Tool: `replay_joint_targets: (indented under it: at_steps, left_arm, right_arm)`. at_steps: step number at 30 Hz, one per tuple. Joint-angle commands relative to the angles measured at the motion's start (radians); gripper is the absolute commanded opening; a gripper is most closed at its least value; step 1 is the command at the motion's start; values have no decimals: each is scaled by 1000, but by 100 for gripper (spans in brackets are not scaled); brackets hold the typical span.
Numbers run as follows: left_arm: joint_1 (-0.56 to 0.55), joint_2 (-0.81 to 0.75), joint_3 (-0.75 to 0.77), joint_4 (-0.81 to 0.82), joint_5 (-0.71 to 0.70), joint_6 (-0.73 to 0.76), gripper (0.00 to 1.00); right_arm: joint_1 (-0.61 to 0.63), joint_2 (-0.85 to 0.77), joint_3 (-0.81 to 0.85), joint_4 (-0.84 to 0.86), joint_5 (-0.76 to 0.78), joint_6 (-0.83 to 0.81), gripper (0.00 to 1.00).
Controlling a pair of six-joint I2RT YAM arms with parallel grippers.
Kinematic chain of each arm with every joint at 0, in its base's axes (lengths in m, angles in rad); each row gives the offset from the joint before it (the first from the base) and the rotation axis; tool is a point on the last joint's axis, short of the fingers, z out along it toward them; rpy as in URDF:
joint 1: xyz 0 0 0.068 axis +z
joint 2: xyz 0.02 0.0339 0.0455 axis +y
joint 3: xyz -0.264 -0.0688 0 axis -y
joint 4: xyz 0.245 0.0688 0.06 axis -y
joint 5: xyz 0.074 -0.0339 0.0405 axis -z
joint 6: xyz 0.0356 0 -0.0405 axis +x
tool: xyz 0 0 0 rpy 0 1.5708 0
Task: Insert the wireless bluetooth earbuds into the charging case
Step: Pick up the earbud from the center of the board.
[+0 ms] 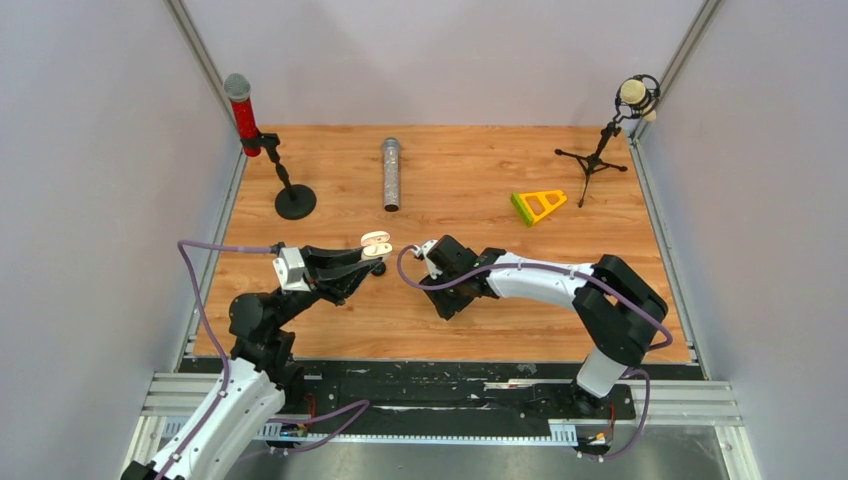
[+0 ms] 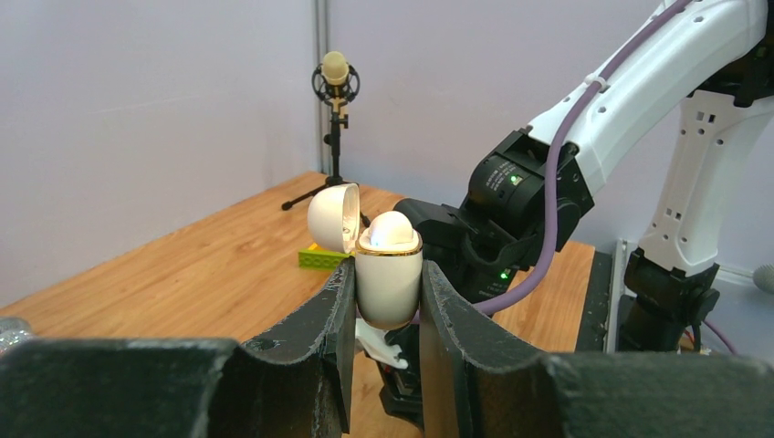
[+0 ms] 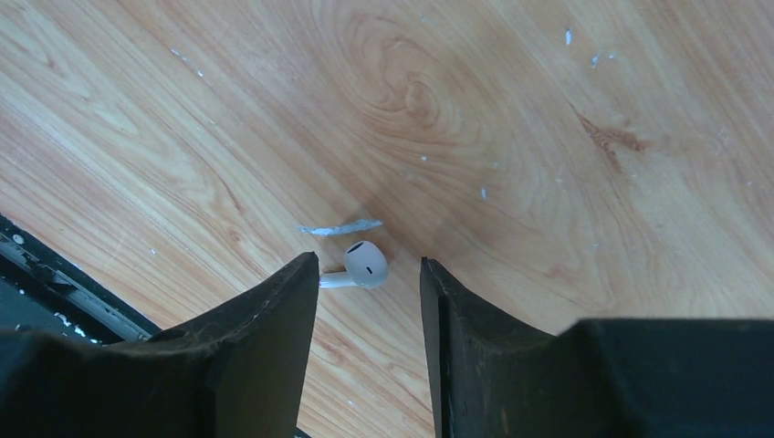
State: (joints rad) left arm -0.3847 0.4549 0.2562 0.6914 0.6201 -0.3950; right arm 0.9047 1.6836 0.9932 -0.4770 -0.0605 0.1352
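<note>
The left gripper (image 2: 387, 301) clamps the open-lidded charging case (image 2: 390, 260) upright between its fingers. The right gripper (image 3: 369, 263) has its fingers spread, with a white earbud (image 3: 365, 265) lying between them.

The case (image 2: 388, 278) is glossy white plastic with a gold metallic rim; the earbud (image 3: 365, 264) is glossy white too. The tabletop (image 3: 511, 109) is smooth wood grain. The right end effector (image 3: 369, 266) is matt black.

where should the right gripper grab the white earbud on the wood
Probably the rounded head of the white earbud, from straight above: it lies flat on the table, thin stem pointing at one finger of the open right gripper. Turn the wrist to close across the head, clear of the sliver.
</note>
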Motion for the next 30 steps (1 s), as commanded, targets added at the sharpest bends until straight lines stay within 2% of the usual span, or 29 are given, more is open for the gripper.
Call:
replay_joint_targets:
  at_steps: [1,4,11,16,18,23,30]
  left_arm:
    - [4,-2,34,36,-6,19,0]
    - [4,-4,35,35,-4,18,0]
    - [4,-9,36,31,-6,19,0]
    - [5,-10,37,28,-5,18,0]
    - [4,-10,37,28,-6,18,0]
    - [4,-11,37,21,-19,16,0]
    - [4,3,41,2,-57,1,0]
  right_arm:
    - [0,9,18,4,23,32,44]
    - [0,17,26,10,13,37,34]
    - [0,4,19,8,-12,40,32]
    - [0,-7,21,11,-19,44,7]
    - [0,-20,25,10,-28,44,2]
    - [-1,-107,58,-10,12,45,0]
    - [-1,-352,155,-16,153,-36,0]
